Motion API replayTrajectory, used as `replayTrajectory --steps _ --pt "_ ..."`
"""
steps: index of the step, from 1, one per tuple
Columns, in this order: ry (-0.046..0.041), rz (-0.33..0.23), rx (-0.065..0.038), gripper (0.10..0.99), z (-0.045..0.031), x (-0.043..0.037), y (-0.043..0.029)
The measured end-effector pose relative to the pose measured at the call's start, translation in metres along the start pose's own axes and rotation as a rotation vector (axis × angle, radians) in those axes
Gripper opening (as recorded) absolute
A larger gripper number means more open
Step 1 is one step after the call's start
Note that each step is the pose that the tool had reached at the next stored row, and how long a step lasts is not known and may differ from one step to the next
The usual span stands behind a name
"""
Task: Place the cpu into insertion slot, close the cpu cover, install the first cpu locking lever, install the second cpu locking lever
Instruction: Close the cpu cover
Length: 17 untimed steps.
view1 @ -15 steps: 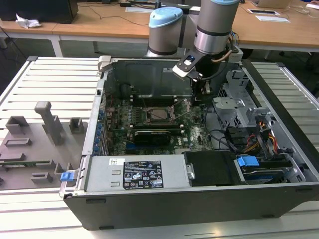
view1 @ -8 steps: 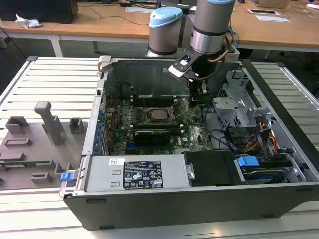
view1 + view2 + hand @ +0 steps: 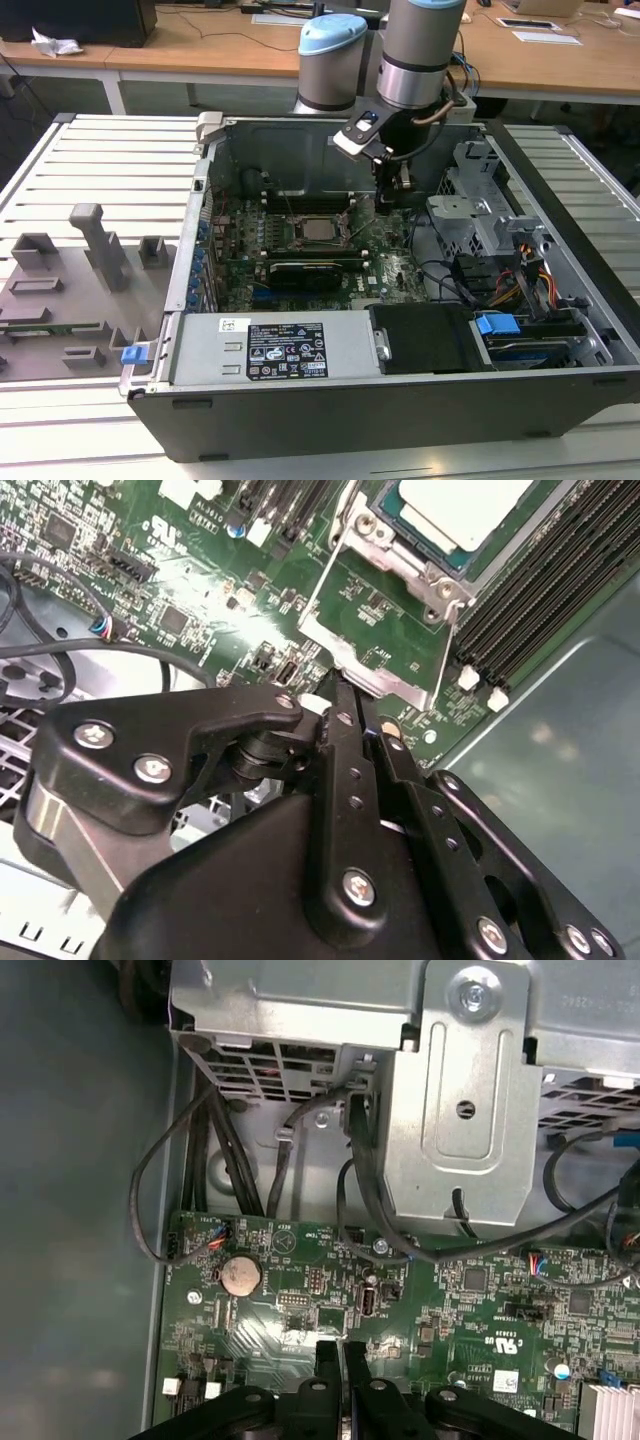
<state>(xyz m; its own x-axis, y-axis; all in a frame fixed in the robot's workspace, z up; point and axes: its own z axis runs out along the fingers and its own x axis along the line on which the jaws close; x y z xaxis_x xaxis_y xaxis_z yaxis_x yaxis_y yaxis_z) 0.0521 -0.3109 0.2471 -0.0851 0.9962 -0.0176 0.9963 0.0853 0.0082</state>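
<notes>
The cpu (image 3: 320,230) lies silver face up in the insertion slot (image 3: 296,233) on the green motherboard (image 3: 395,268) inside the open computer case. In the second wrist view the cpu (image 3: 460,510) sits within the slot's metal rim (image 3: 385,542). The cpu cover (image 3: 390,678) is swung open away from the slot, and green board shows through its window. In the exterior view the cover (image 3: 362,215) stands tilted on the slot's right side. My gripper (image 3: 388,198) hangs just right of it, nearly shut and most likely holding something thin. Its tips (image 3: 335,680) are near the cover's free edge, and the gripper (image 3: 340,1350) points down at the board.
A metal drive cage (image 3: 465,1110) with black cables (image 3: 300,1140) stands close beside the gripper. A coin battery (image 3: 240,1275) sits on the board. A black card (image 3: 305,270) lies in front of the slot, a labelled power supply (image 3: 285,350) nearer. Grey fixtures (image 3: 95,245) stand outside the case.
</notes>
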Motion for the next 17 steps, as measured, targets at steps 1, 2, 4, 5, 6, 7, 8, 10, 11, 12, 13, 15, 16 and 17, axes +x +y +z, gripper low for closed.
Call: replayTrajectory --steps 1,2,4,5,6,7,8,10,11,12,13,15,16,17 --pt "0.0 0.0 0.0 0.165 0.0 0.0001 -0.0013" --pt "0.0 0.0 0.0 0.165 0.0 0.0003 -0.003" --pt "0.0 0.0 0.0 0.165 -0.0001 0.0008 -0.007" --pt "0.0 0.0 0.0 0.165 -0.0001 0.0008 -0.0077" --pt "0.0 0.0 0.0 0.165 -0.0001 0.0009 -0.0088" --pt "0.0 0.0 0.0 0.165 -0.0001 0.0011 -0.0103" --pt "0.0 0.0 0.0 0.165 -0.0001 0.0011 -0.0115" --pt "0.0001 0.0 0.0 0.165 -0.0001 0.0012 -0.0124" --pt "0.0001 0.0 0.0 0.165 -0.0001 0.0012 -0.0127" --pt "0.0 0.0 0.0 0.165 -0.0001 0.0013 -0.0135" --pt "0.0 0.0 0.0 0.165 -0.0001 0.0014 -0.0146" --pt "0.0001 0.0 0.0 0.165 -0.0001 0.0016 -0.0168" --pt "0.0 0.0 0.0 0.165 -0.0002 0.0016 -0.0172" --pt "0.0 0.0 0.0 0.165 -0.0002 0.0017 -0.0177"
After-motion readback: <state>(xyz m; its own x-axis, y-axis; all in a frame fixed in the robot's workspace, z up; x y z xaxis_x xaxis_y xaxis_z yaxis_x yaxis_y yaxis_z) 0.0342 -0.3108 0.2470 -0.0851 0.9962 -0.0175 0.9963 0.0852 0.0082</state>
